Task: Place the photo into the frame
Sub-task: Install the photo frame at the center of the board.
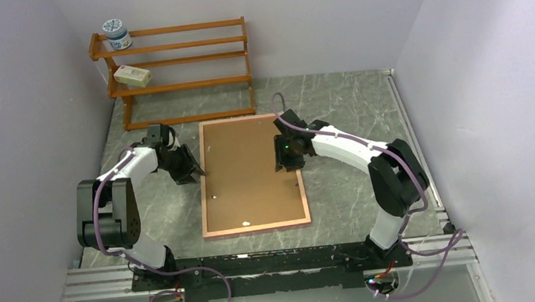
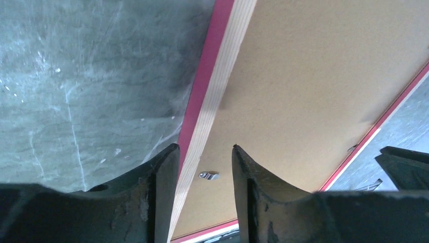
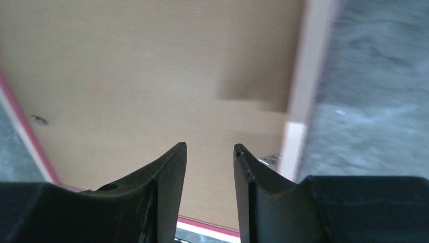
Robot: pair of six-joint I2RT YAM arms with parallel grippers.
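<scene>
Frame lies back-up mid-picture in the top view under brown backing, photo not visible; left gripper at its left rail and right gripper over the backing's right side are both half-open and empty, so they should probably work the clip gently without sliding the frame.

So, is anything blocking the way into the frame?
Yes: the brown hardboard backing sheet lies in the frame, covering its whole opening. The left gripper is open over the frame's left rail, the right gripper open over the sheet by the right rail; nothing lies between. The photo shows in no view.
</scene>
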